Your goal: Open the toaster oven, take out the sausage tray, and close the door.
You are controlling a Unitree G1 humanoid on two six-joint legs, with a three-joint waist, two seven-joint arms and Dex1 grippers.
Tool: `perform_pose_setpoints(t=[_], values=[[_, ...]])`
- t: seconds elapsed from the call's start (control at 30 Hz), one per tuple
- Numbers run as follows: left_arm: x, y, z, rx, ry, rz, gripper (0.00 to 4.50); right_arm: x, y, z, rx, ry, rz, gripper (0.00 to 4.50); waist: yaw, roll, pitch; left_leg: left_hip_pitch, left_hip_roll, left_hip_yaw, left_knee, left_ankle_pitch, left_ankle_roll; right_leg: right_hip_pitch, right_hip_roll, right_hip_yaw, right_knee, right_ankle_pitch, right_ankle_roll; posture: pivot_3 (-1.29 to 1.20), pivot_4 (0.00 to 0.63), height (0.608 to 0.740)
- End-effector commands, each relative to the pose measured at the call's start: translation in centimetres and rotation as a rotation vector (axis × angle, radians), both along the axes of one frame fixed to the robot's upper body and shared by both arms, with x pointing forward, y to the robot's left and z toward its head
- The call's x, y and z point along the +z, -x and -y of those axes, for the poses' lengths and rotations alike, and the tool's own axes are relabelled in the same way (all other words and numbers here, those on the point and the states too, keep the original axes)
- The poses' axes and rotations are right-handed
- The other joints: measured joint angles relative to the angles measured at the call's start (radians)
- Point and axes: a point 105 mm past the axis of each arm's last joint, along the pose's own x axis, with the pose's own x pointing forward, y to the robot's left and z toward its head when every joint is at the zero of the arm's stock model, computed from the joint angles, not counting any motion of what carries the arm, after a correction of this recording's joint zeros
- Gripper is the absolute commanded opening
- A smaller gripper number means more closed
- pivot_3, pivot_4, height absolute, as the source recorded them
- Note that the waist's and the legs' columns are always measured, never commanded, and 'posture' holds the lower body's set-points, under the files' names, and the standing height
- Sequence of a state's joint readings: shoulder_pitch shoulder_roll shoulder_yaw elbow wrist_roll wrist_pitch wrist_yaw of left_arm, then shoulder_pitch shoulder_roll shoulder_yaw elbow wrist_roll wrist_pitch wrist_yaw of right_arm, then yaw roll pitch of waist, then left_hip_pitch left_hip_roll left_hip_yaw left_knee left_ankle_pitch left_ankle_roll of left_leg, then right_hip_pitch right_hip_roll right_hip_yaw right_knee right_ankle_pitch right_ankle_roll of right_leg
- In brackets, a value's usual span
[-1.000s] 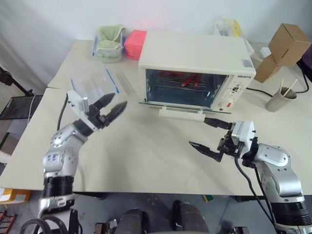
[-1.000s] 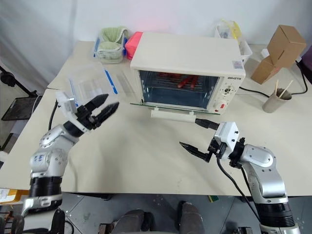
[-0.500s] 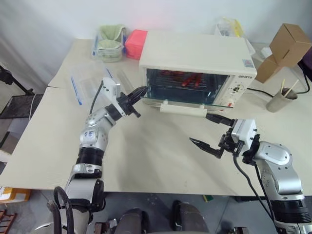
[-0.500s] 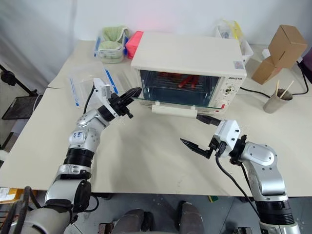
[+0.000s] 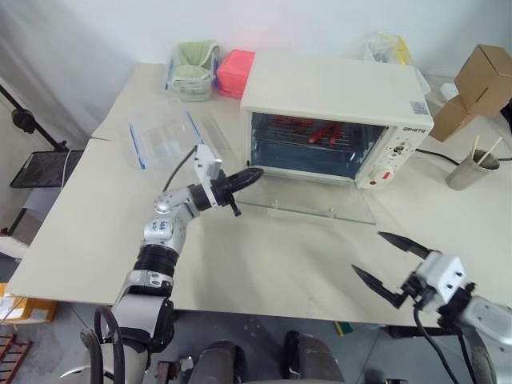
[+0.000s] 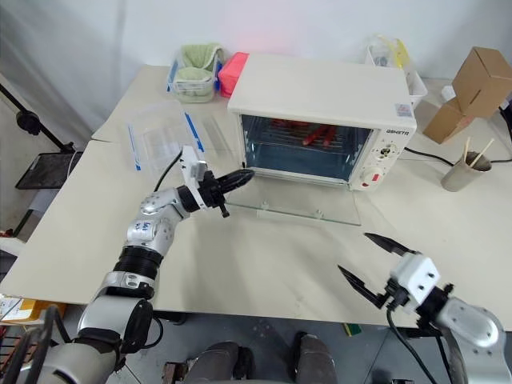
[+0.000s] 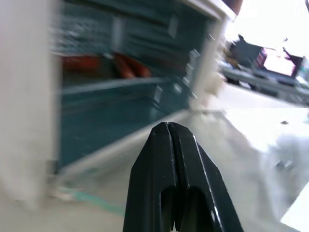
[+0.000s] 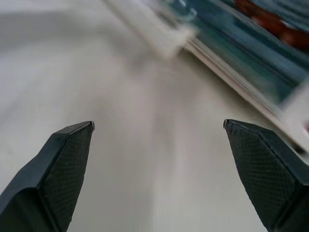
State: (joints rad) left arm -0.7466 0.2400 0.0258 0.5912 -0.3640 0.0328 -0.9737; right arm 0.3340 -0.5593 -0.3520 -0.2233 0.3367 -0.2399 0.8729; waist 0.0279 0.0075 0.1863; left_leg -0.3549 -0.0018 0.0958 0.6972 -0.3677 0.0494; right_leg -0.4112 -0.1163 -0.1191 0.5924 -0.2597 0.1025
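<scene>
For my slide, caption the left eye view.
Oven door lies open; shut left gripper at its left corner, open right gripper moves.

Head stereo pair looks forward and down over the table [image 5: 264,264]; toaster oven [image 5: 340,116] sits at about 1 o'clock, both eyes sharing nearly the same field with a slight sideways offset. Left wrist camera sits close in, sighting along the left gripper [image 7: 170,130] into the oven cavity, where the sausage tray [image 7: 108,72] appears blurred. Right wrist camera looks low across the tabletop between the right gripper [image 8: 159,126] fingers toward the oven front, a region both head views also cover.
</scene>
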Motion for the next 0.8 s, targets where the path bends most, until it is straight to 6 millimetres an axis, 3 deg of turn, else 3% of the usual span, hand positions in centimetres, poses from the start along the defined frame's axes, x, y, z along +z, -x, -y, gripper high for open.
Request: perform_pose_setpoints(t=[0.03,0.13,0.23,0.4,0.5,0.6,0.8], values=[[0.0,0.3,0.4,0.000,-0.026,0.038,0.02,1.0,0.7,2.2,-0.118,0.020,0.065,4.50,-0.002,0.000,0.000,0.000,0.000,0.000,0.000,0.000,0.000,0.000,0.000,0.000,0.000,0.000,0.000,0.00,0.150,0.740],[-1.8,0.5,-0.1,0.039,-0.099,0.046,0.02,2.7,0.6,4.9,-0.287,0.062,0.163,4.50,-0.002,0.001,0.000,0.000,0.000,0.001,0.000,0.000,0.000,0.000,-0.001,0.002,0.000,0.000,0.000,0.00,0.150,0.740],[-2.9,1.2,-0.4,0.037,-0.116,0.037,0.02,4.3,-0.1,4.7,-0.304,0.072,0.203,4.50,-0.004,0.001,0.000,0.001,0.000,0.000,0.000,-0.001,0.000,0.000,-0.002,0.008,0.001,0.000,0.000,0.00,0.150,0.740],[-3.9,1.9,-1.0,0.066,-0.123,0.015,0.02,6.1,-2.9,0.9,-0.262,0.082,0.177,4.50,-0.012,0.002,-0.001,0.002,0.002,0.001,0.000,-0.001,0.000,-0.001,-0.008,0.010,0.002,0.000,-0.001,0.00,0.150,0.740],[-3.9,2.3,-1.7,0.103,-0.081,0.013,0.02,6.5,-4.3,-4.0,-0.064,0.101,0.182,4.50,-0.015,0.002,-0.001,0.002,0.002,0.001,0.000,-0.001,0.000,-0.002,-0.010,0.009,0.004,-0.001,-0.002,0.00,0.150,0.740],[-3.1,2.9,-2.7,0.145,-0.018,0.034,0.57,6.5,-6.2,-6.6,-0.006,0.157,0.209,4.50,-0.016,0.002,-0.001,0.001,0.001,0.000,0.000,-0.001,0.000,-0.002,-0.010,0.007,0.004,-0.001,-0.002,0.00,0.150,0.740],[-1.6,5.0,-5.3,0.241,0.009,0.095,2.39,7.9,-12.6,-11.4,-0.052,0.330,0.424,4.50,-0.033,0.001,-0.001,0.000,-0.001,-0.001,0.001,-0.001,0.001,-0.003,-0.013,0.005,0.005,-0.001,-0.002,0.00,0.150,0.740]])
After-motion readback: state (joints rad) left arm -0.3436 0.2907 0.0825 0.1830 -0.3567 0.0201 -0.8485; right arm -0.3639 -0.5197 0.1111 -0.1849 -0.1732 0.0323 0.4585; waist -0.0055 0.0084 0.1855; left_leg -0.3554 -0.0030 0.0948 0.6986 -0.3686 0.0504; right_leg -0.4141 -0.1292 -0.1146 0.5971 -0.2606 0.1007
